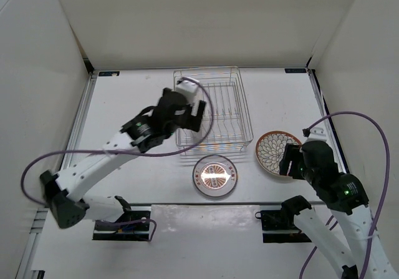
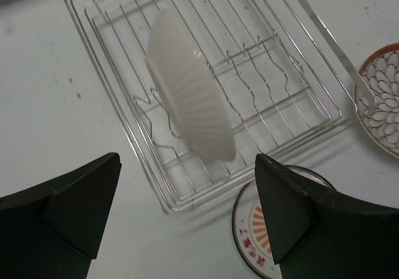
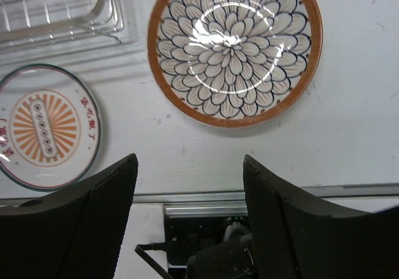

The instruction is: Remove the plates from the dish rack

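The dish rack [image 1: 229,104] is a silver wire basket at the back middle of the table. One plate [image 2: 190,85] stands on edge in it, its ribbed white underside towards my left wrist camera. My left gripper [image 1: 190,118] [image 2: 187,213] hovers open over the rack's near left corner, just short of that plate, holding nothing. The grey-rimmed plate [image 1: 215,175] [image 3: 45,126] lies flat on the table in front of the rack. A brown-rimmed petal plate [image 1: 276,152] [image 3: 235,48] lies flat to the rack's right. My right gripper [image 1: 290,161] [image 3: 190,191] is open and empty, over that plate's right edge.
White walls enclose the table on three sides. A metal rail [image 3: 249,195] runs along the near edge, with the arm base mounts in front of it. Purple cables [image 1: 368,123] loop off both arms.
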